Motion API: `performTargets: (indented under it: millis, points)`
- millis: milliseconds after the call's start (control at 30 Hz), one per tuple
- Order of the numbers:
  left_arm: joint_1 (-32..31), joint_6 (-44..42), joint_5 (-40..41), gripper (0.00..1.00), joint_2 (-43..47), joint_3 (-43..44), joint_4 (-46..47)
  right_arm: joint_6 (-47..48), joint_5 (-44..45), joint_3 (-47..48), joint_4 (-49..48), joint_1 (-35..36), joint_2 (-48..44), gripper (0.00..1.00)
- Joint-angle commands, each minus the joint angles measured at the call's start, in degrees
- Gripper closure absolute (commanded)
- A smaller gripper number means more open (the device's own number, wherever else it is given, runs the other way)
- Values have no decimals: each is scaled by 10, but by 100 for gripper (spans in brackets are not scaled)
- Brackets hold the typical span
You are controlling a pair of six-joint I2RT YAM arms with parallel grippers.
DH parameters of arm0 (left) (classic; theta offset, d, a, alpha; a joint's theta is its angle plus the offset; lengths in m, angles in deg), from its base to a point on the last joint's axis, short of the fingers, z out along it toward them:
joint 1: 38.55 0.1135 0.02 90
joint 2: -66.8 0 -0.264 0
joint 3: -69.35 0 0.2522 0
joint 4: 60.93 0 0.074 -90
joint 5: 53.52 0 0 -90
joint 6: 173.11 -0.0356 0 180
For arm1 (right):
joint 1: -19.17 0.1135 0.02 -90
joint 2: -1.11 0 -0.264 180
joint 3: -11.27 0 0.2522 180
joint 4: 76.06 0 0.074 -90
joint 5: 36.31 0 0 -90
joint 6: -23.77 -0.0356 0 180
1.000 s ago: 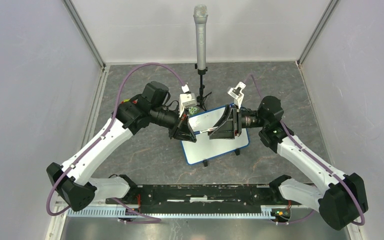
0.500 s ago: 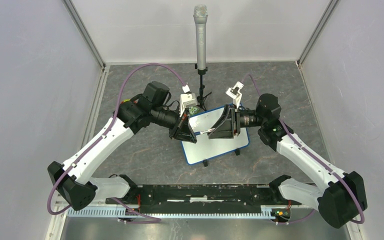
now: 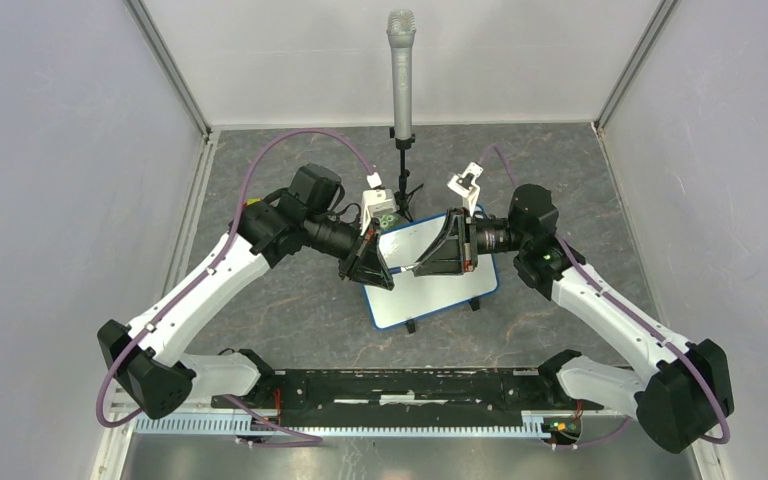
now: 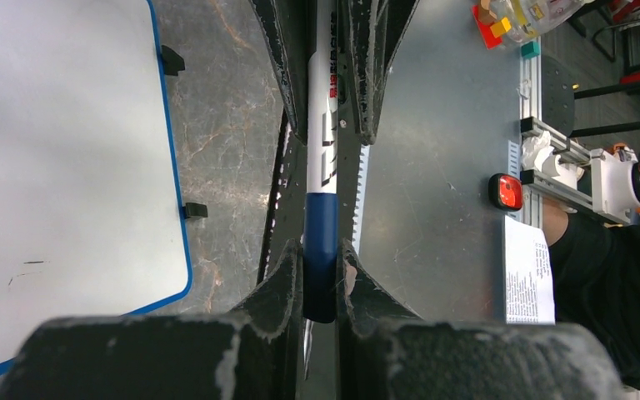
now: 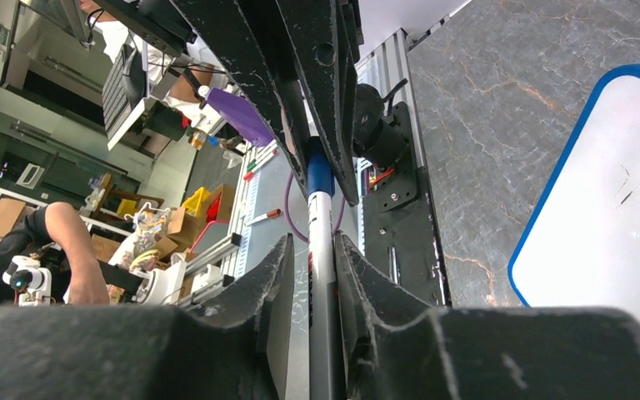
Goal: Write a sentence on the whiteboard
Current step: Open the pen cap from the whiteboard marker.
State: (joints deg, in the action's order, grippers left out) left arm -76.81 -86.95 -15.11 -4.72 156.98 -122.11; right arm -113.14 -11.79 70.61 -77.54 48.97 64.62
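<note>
Top external view: left hand (image 3: 385, 272) and right hand (image 3: 422, 265) meet above the whiteboard (image 3: 440, 295), which sits mid-desk (image 3: 290, 300) between the arms. Left fingers pinch the blue cap of the marker (image 4: 321, 167) — right fingers clamp its white barrel.

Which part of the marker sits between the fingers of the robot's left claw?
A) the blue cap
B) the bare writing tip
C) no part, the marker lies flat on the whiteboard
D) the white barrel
A: in the left wrist view the blue cap is pinched in the left claw, while the white barrel runs on into the right claw.
</note>
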Motion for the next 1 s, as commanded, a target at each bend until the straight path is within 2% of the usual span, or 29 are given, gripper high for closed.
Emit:
performTargets:
  millis: [0, 233, 433, 700, 967]
  points:
    - [-1, 21, -5, 97, -7, 10, 17, 18, -4, 21, -5, 10, -2, 73]
    - [-1, 19, -4, 98, -1, 1, 17, 26, -3, 25, -1, 10, -1, 100]
    - [4, -1, 4, 98, 13, -18, 9, 65, -9, 48, 41, -2, -3, 100]
    - [29, -19, 4, 98, 43, -49, -7, 199, -16, 94, 206, -69, -3, 100]
    - [51, -36, 10, 98, 72, -85, -17, 238, -51, 107, 244, -142, -6, 100]
